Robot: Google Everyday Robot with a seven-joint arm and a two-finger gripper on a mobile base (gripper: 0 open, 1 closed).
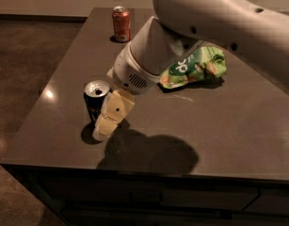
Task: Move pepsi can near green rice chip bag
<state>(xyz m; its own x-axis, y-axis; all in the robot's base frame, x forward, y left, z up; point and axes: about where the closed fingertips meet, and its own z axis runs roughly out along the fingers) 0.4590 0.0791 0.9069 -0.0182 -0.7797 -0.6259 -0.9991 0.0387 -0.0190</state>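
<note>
The pepsi can (92,101) stands upright near the front left of the dark table (224,126), its silver top showing. My gripper (108,120) reaches down from the big white arm (191,27) and sits right against the can's front right side, covering part of it. The green rice chip bag (196,66) lies further back and to the right, partly hidden by the arm, well apart from the can.
An orange-red can (121,24) stands upright at the table's far left corner. The table's left edge (50,79) and front edge (148,166) run close to the pepsi can. The arm casts a shadow on the front of the table.
</note>
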